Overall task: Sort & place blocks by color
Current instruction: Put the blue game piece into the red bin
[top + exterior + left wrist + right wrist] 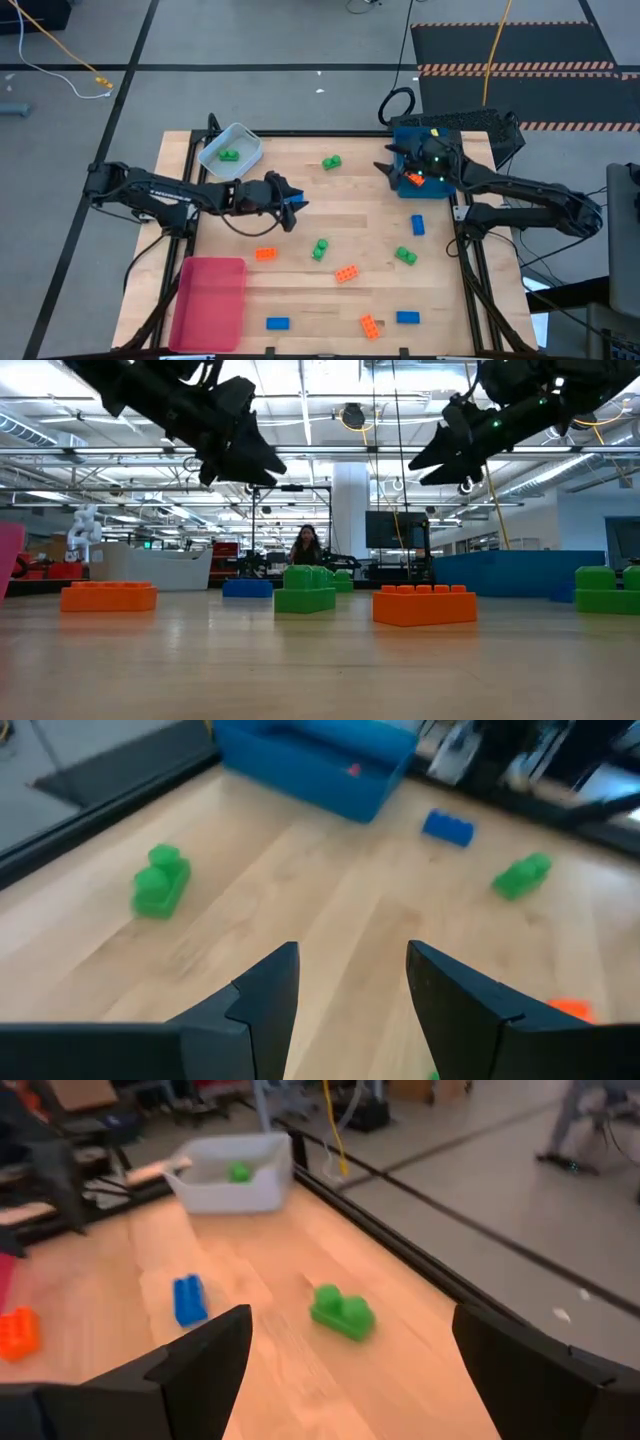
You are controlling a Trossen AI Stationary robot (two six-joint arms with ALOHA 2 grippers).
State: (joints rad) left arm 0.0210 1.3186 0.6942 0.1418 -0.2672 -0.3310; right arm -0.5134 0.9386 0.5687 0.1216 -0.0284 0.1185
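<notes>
Small studded blocks in green, orange and blue lie scattered over the wooden table. Among them are a green block [331,161], a blue block [417,225] and an orange block [346,273]. One green block [229,155] lies in the pale tray [245,140], and one orange block [410,180] in the blue tray [425,190]. My left gripper [298,205] [350,955] is open and empty above the table's middle, with a blue block [291,209] just under its tip. My right gripper [380,167] [350,1315] hangs wide open and empty beside the blue tray, facing the green block [342,1311].
A red tray [210,300] sits at the near left corner. Several blocks lie along the near edge, among them a blue one [277,323] and an orange one [369,325]. In the low view both grippers [250,460] [430,465] hang well above the tabletop. A person sits far behind the table.
</notes>
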